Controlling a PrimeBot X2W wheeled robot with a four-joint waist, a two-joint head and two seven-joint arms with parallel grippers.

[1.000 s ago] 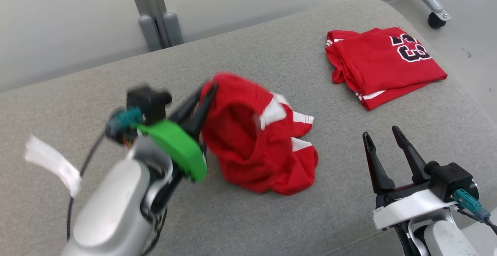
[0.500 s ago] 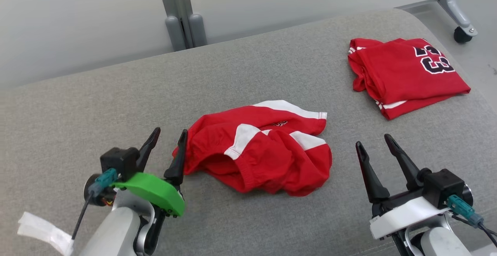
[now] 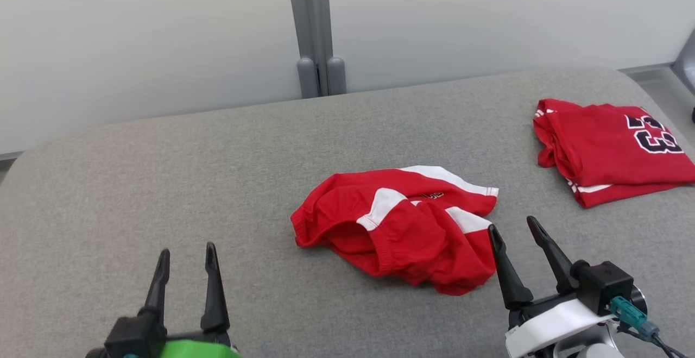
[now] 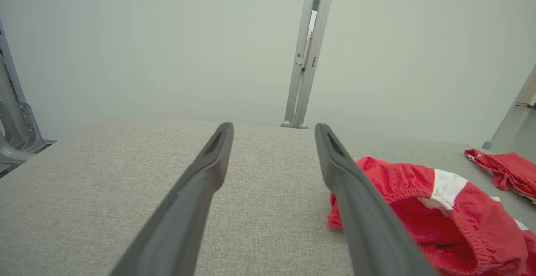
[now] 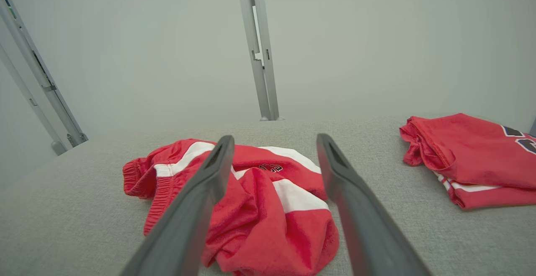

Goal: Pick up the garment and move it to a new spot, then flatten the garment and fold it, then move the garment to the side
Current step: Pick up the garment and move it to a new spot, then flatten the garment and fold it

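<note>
Head view first — we see the red garment [image 3: 402,227] crumpled in a heap near the middle of the grey cushion [image 3: 163,184]. Its long axis runs roughly across the view, from an elastic waistband on the left to white-striped legs on the right. Our right gripper [image 3: 511,224] stands just beside the heap's near right edge, fingers spread and holding nothing. Our left gripper [image 3: 187,249] sits well apart to the near left, likewise spread and empty. A folded red jersey [image 3: 613,151] lies at the far right, clear of the heap.

Left wrist view: between the parted fingers we see bare cushion, and the garment's waistband end lies off to their right.

Right wrist view: the garment lies straight ahead beneath the parted fingers — so we judge the right arm the nearer one, with flattening not yet begun.
</note>
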